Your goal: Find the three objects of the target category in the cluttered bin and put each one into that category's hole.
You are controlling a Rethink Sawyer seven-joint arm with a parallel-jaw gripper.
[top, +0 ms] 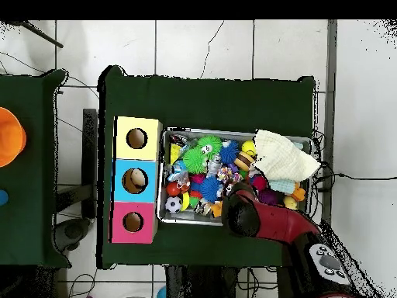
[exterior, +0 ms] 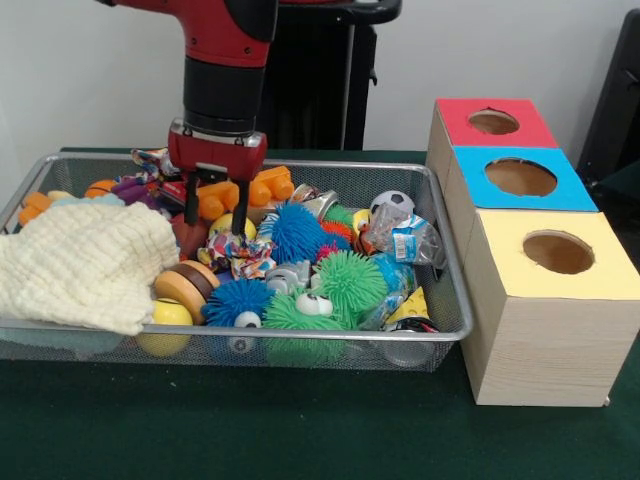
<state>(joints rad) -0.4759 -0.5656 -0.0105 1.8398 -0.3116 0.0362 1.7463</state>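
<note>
A wire mesh bin (exterior: 300, 338) holds a heap of toys. Among them are spiky rubber balls in blue (exterior: 297, 232) and green (exterior: 350, 280), a green one with eyes (exterior: 300, 315), a small soccer ball (exterior: 392, 203) and an orange plastic toy (exterior: 250, 190). My gripper (exterior: 215, 212) hangs over the bin's back left part, just in front of the orange toy. It is open, with nothing between the fingers. In the overhead view the arm (top: 248, 216) covers the gripper. The three boxes have round holes in red (exterior: 493, 122), blue (exterior: 520, 177) and yellow (exterior: 557, 252) tops.
A cream knitted cloth (exterior: 85, 265) drapes over the bin's left end. A toy hamburger and a yellow ball (exterior: 170, 315) lie beside it, and a crinkled plastic packet (exterior: 405, 240) lies at the right. The boxes (top: 136, 180) stand close against the bin's side.
</note>
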